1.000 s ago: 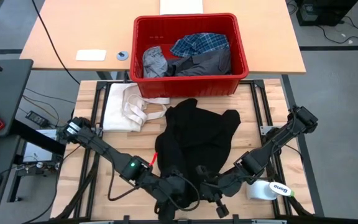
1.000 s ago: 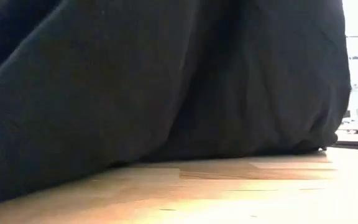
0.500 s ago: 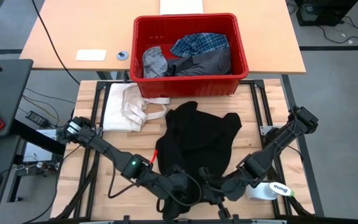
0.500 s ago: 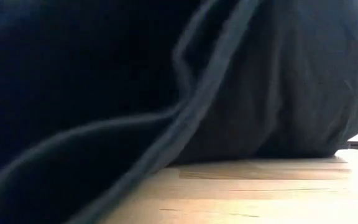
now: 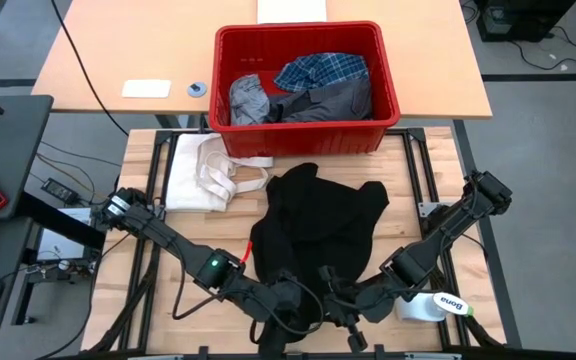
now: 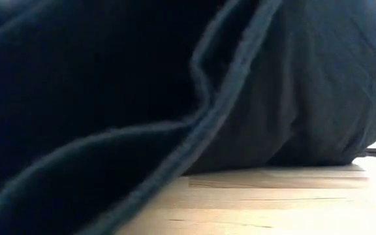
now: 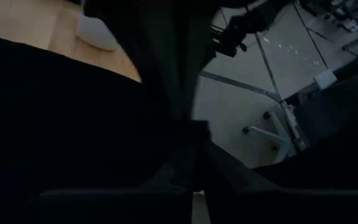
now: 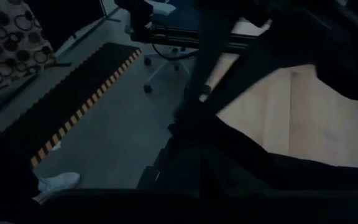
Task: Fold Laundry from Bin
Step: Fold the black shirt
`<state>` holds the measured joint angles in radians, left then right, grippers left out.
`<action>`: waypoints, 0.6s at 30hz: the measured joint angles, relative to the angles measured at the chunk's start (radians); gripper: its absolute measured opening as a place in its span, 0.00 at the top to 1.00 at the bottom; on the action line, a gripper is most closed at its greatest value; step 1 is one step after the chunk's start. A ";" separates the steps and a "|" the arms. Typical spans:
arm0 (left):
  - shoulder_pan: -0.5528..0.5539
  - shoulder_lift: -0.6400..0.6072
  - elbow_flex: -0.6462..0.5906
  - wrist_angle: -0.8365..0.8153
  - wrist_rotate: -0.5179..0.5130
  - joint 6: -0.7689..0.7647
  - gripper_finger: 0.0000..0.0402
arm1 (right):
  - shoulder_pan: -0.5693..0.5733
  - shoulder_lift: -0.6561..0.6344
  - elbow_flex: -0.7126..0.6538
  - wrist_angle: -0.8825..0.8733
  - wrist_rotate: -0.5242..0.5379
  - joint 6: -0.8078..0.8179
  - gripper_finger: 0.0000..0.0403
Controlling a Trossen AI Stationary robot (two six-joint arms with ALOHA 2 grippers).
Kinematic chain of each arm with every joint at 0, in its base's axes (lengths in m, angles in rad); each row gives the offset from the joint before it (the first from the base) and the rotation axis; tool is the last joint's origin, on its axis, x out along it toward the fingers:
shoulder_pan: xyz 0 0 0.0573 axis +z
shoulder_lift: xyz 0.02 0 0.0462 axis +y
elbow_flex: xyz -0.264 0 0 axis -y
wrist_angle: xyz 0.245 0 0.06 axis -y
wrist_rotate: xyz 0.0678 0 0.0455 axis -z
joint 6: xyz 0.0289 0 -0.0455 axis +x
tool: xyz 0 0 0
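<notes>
Black garment (image 5: 313, 235) lies partly spread on the wooden table (image 5: 413, 190), just in front of the red bin (image 5: 308, 85), collar end toward the bin and hem toward the near edge. That suits folding: it's spread out, near end held up, w/ room on both sides.

Both arms meet at the near edge. Left gripper (image 5: 290, 318) and right gripper (image 5: 343, 312) sit close together at the garment's lower hem. Prob. both are at work on that hem so it can be pulled straight or lifted over; cloth hangs right in front of the low camera, a hemmed edge (image 6: 194, 140) draped across it.

Right jaws are clenched, and dark cloth crosses right at the fingers in its wrist view, so likely gripping the garment. Left jaws: can't tell if open or closed; dark cloth, table and floor show in that wrist view.

Rest of the laundry waits in the bin: plaid shirt (image 5: 323, 68), light grey piece (image 5: 248, 98), dark grey piece (image 5: 328, 100). Cream cloth w/ strap loops (image 5: 203, 170) lies on the table's left part, beside the black garment; looks clear of it.
</notes>
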<state>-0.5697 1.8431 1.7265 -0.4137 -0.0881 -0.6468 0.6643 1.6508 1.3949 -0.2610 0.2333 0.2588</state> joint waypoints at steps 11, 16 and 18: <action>0.022 0.006 0.001 -0.002 0.023 -0.014 0.56 | 0.000 0.000 0.000 -0.009 0.025 0.000 0.99; 0.044 0.006 0.001 0.000 0.020 -0.036 0.53 | 0.000 0.000 0.000 -0.007 -0.004 0.000 0.99; 0.050 0.006 0.001 -0.001 0.024 -0.044 0.53 | 0.000 0.000 0.000 -0.007 0.000 0.000 0.99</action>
<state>-0.5199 1.8488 1.7275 -0.4148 -0.0639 -0.6907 0.6643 1.6512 1.3949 -0.2684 0.2333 0.2588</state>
